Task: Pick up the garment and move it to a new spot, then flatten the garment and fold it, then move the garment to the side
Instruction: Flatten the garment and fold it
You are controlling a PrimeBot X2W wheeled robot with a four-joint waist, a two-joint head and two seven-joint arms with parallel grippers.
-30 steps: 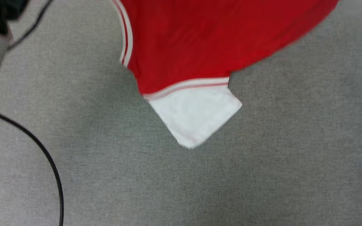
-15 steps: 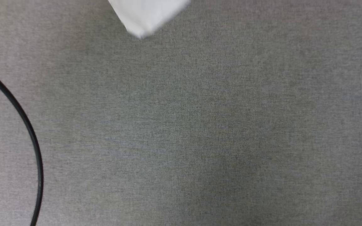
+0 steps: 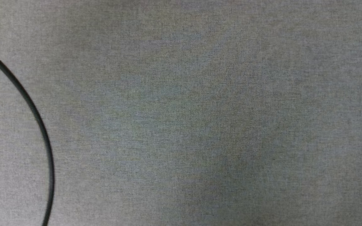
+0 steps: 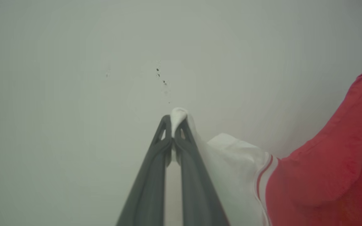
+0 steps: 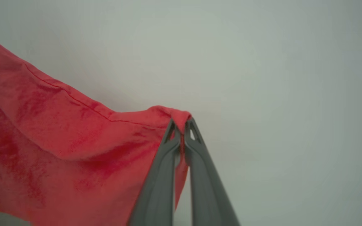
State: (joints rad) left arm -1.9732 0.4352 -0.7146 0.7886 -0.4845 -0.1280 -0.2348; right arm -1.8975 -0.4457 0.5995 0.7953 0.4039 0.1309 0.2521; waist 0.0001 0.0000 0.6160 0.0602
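The garment (image 4: 325,175), a red jersey with white sleeve panels and red-and-white striped trim, hangs in the air between my two grippers. In the left wrist view my left gripper (image 4: 175,121) is shut on a pinch of the white sleeve panel, and the cloth drapes away to the right. My right gripper (image 5: 181,123) is shut on a red edge of the garment (image 5: 58,141), which sags off to the left in the right wrist view. A pale blank wall lies behind both grippers.
The head view looks down on a grey woven surface (image 3: 200,125). A thin black cable (image 3: 39,125) curves across its left side.
The garment has left the head view upward: its red body and white sleeve showed a second ago, just the sleeve tip half a second ago. The cable now meets the left edge higher up.
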